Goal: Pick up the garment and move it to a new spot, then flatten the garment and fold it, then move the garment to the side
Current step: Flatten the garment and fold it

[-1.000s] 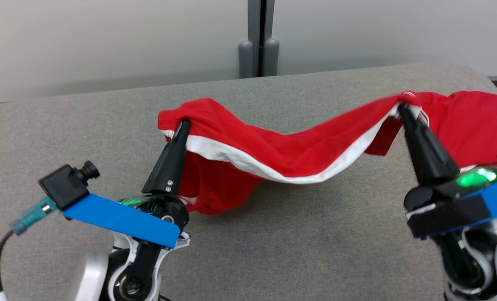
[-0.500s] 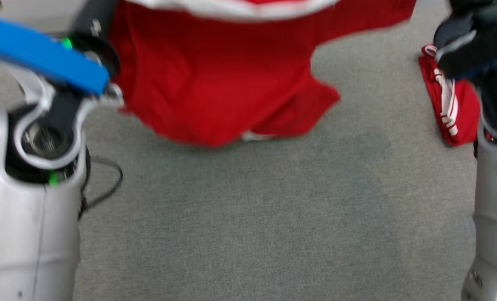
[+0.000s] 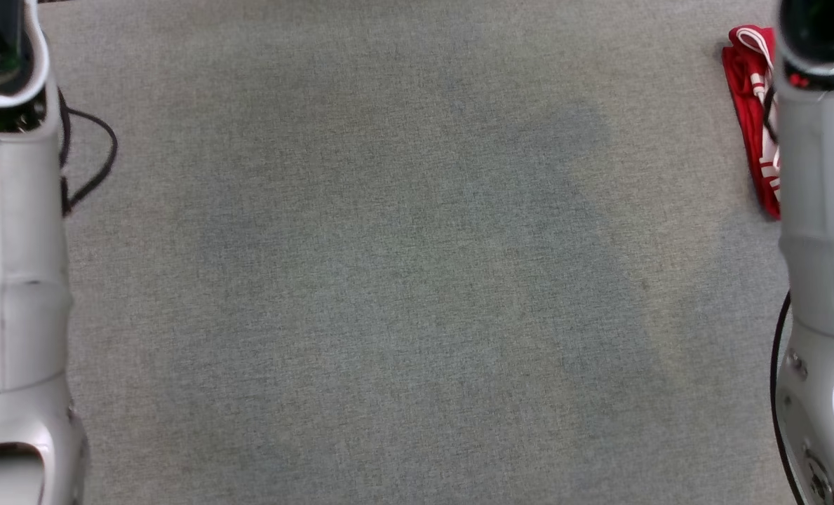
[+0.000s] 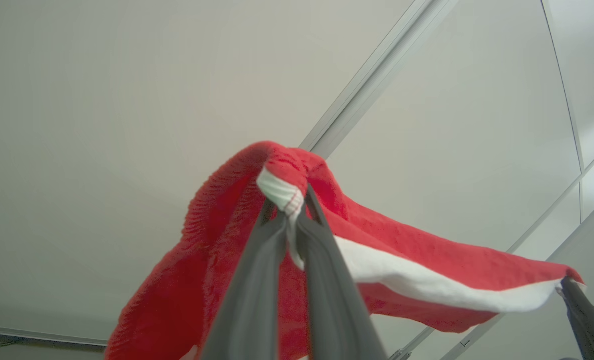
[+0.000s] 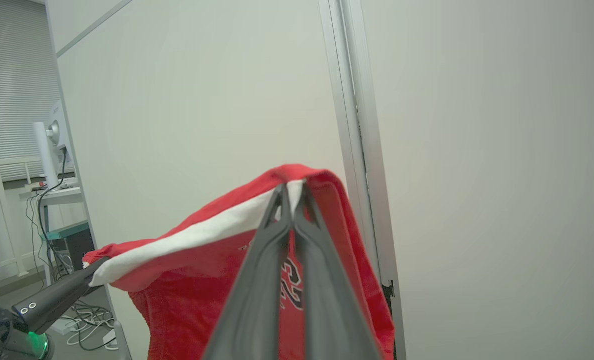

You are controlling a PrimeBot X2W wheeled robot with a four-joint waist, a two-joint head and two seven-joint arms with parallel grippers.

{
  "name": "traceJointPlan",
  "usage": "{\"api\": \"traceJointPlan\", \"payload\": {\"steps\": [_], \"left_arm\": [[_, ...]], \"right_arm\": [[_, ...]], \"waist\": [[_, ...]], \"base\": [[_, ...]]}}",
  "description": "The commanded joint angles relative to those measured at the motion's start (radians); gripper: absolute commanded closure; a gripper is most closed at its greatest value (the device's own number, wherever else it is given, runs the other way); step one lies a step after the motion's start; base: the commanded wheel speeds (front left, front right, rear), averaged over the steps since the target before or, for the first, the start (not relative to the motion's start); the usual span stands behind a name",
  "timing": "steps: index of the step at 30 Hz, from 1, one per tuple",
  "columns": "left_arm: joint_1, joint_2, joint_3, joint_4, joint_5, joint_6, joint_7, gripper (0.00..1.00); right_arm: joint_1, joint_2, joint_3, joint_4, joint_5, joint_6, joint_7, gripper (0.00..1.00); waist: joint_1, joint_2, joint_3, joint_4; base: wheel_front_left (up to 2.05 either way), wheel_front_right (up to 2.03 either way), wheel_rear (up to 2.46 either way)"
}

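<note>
Hanging by its white-trimmed edge, the red garment (image 4: 416,265) is held stretched in the air, the left jaws and the right jaws each clamped on one end, probably so it can be lowered flat. On the grey counter (image 3: 417,280) below, a second red cloth (image 3: 746,98) is seen beside the right forearm (image 3: 820,210), where a wide spread could be crowded.

- On the head view the table (image 3: 417,280) fills the middle, with the left forearm (image 3: 10,245) at 9 o'clock and the right forearm (image 3: 820,210) at 3 o'clock.
- A cable (image 3: 113,144) loops just beside the left forearm, at 10 o'clock.
- A bunched cloth (image 3: 743,84) lies on the table at 2 o'clock, partly behind the right forearm.
- On the left wrist view the garment (image 4: 416,260) hangs pinched in the left gripper (image 4: 289,210) at centre and stretches toward 4 o'clock, where the right gripper (image 4: 565,284) pinches it.
</note>
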Motion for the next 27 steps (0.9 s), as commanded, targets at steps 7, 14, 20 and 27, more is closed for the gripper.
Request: {"api": "traceJointPlan", "payload": {"steps": [7, 14, 20, 27], "left_arm": [[0.21, -0.029, -0.07, 0.102, 0.013, -0.058, -0.058, 1.0], [0.514, -0.016, -0.203, 0.137, 0.095, -0.059, -0.081, 1.0], [0.754, -0.01, -0.283, 0.059, 0.129, 0.014, -0.031, 1.0], [0.96, 0.137, -0.41, -0.159, 0.261, 0.111, 0.107, 1.0]], "right_arm": [[0.237, -0.081, 0.071, 0.08, 0.004, 0.001, 0.087, 1.0], [0.535, -0.178, 0.084, 0.039, -0.041, 0.0, 0.299, 1.0], [0.824, -0.188, -0.025, -0.139, -0.05, 0.0, 0.511, 1.0], [1.154, -0.115, -0.171, -0.438, -0.106, 0.0, 0.758, 1.0]], "waist": [[-0.0002, 0.0, -0.016, 0.003], [-0.0002, 0.0, -0.088, 0.016], [-0.0002, 0.0, -0.176, 0.034], [-0.0002, 0.0, -0.242, 0.066]], "base": [[0.0, 0.0, 0.0], [0.0, 0.0, 0.0], [0.0, 0.0, 0.0], [0.0, 0.0, 0.0]]}}
